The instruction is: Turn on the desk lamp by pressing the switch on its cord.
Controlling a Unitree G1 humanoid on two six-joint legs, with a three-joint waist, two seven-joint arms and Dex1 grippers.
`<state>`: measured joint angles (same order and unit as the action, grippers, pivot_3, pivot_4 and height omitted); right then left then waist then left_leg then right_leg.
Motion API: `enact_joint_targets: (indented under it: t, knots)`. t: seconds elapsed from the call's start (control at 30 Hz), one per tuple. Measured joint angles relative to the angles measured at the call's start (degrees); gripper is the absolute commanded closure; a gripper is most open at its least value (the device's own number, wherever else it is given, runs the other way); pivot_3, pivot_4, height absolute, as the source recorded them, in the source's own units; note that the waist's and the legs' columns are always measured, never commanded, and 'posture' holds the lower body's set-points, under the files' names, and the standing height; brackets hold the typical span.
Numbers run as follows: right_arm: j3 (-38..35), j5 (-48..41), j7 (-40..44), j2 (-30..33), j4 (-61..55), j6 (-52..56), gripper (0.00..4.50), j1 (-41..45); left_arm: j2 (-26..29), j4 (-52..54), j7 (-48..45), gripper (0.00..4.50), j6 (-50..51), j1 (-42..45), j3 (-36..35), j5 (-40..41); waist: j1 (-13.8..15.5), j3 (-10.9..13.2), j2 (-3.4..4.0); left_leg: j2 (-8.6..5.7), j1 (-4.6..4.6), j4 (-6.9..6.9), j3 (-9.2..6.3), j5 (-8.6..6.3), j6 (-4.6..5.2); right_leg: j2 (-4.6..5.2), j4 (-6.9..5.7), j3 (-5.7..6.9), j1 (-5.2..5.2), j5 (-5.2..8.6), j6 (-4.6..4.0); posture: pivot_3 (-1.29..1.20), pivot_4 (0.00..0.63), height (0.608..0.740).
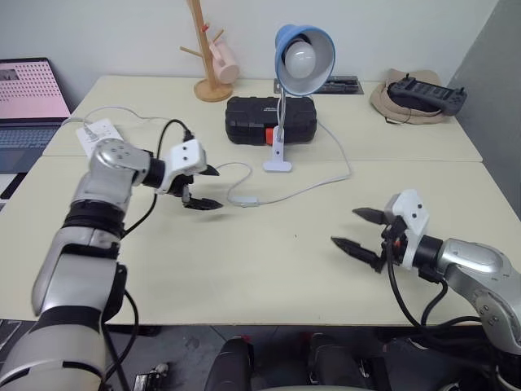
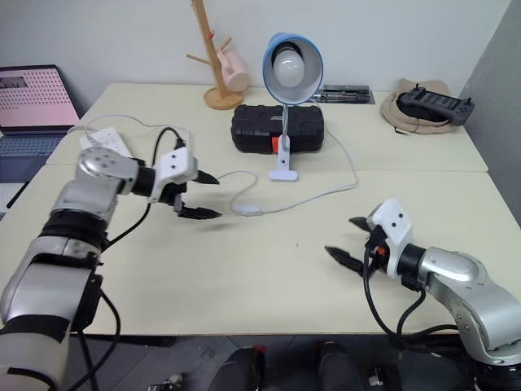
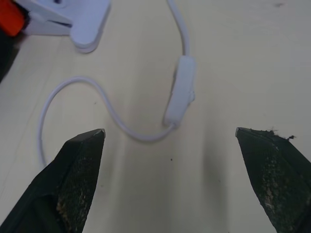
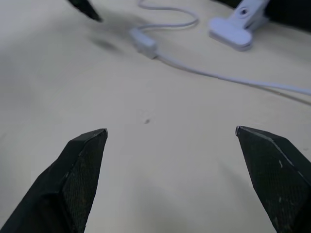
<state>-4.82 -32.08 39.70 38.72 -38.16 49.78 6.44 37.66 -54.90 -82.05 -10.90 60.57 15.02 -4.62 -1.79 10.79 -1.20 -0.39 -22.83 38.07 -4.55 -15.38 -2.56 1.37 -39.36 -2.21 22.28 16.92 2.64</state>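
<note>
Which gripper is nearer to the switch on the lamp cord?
Left. The left gripper hangs open just beside the switch, not touching it. The right gripper is open too, farther off toward the table's near edge.

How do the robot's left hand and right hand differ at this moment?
The left hand hovers beside the small white oblong switch on the thin white cord; the right hand sits far from it, over bare cream tabletop. Both are open and hold nothing.
</note>
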Motion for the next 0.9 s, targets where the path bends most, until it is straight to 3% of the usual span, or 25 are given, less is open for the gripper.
enact_joint_targets:
  t: [0.23, 0.33, 0.5, 0.87, 0.9]
  knots:
    - [3.8, 0.4, -4.3, -3.3, 0.1, 0.1, 0.05, 2.1, -4.6, -12.7, 4.7, 0.00, -11.3, 5.4, 4.9, -8.5, -0.1, 0.0, -0.01, -0.01, -0.01, 0.00, -0.01, 0.00, 0.00, 0.00, -0.06, -0.04, 0.05, 0.00, 0.00, 0.00, 0.150, 0.740]
    - [4.1, 1.7, -6.3, -3.3, 0.0, -0.1, 0.00, -0.3, -5.8, -15.9, 5.6, 0.50, -13.4, 5.6, 5.1, -10.4, -0.1, 0.0, -0.02, -0.03, -0.07, 0.01, 0.00, 0.00, 0.00, 0.01, -0.05, -0.05, 0.08, 0.00, 0.00, 0.00, 0.150, 0.740]
    - [3.7, 1.7, -7.8, -3.3, -1.6, -0.1, 0.00, -3.6, -6.2, -17.8, 5.9, 1.70, -14.7, 6.2, 5.0, -11.7, 0.0, 0.0, -0.02, -0.03, -0.01, 0.01, -0.02, 0.00, 0.01, 0.00, -0.13, -0.06, 0.06, 0.00, 0.01, 0.00, 0.150, 0.740]
    - [3.6, 1.7, -10.1, -3.0, -3.2, 0.1, 0.00, -4.4, -6.8, -19.0, 7.7, 4.10, -15.8, 6.4, 4.7, -12.9, -0.1, 0.0, -0.02, -0.03, 0.02, 0.02, -0.03, 0.01, 0.02, -0.01, -0.15, -0.06, 0.03, 0.00, 0.01, 0.00, 0.150, 0.740]
    - [3.6, 1.7, -10.1, -2.9, -3.2, 0.2, 0.00, -4.2, -6.8, -19.0, 7.8, 4.12, -15.8, 6.4, 4.7, -12.9, -0.1, 0.0, -0.02, -0.03, 0.02, 0.02, -0.03, 0.01, 0.02, -0.01, -0.15, -0.06, 0.03, 0.00, 0.01, 0.00, 0.150, 0.740]
